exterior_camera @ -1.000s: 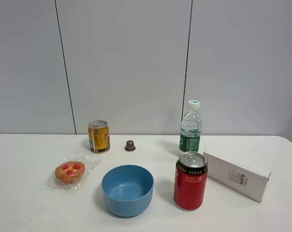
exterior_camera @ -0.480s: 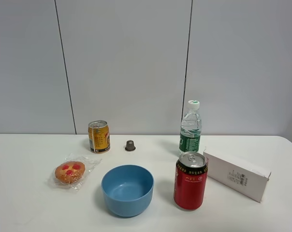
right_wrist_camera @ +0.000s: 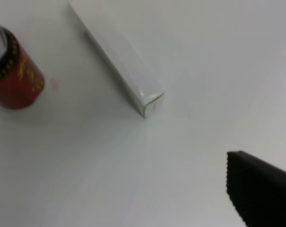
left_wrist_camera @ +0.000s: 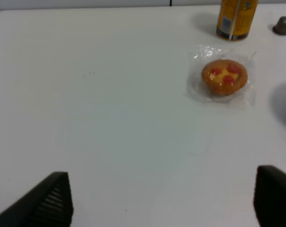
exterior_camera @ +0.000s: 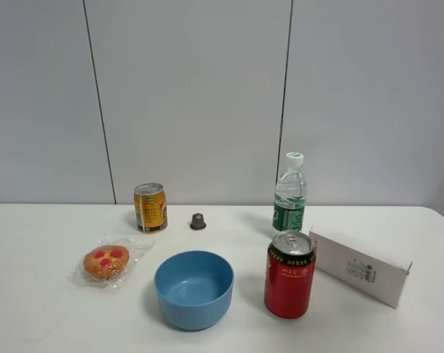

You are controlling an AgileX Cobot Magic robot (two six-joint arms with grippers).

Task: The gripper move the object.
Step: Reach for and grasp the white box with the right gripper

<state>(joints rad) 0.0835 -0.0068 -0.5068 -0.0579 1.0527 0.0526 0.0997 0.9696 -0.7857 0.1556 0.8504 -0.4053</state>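
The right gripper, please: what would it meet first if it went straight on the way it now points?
Probably the near end of the white box, which lies ahead of the right gripper; only bare table shows between them. Depth is unclear.

The white table (exterior_camera: 45, 316) is carrying a far row of things: a yellow can (exterior_camera: 150, 208) is standing at the left, a small dark cap (exterior_camera: 198, 220) is sitting just right of it, and a clear water bottle (exterior_camera: 289, 193) is standing upright farther right. Nearer, a wrapped pastry (exterior_camera: 106, 262) is lying at the left, a blue bowl (exterior_camera: 193, 288) is sitting mid-table, and a red can (exterior_camera: 289, 274) is standing right of the bowl. Rightmost, a long white cardboard box (exterior_camera: 359, 265) is lying at an angle, one end near the red can.
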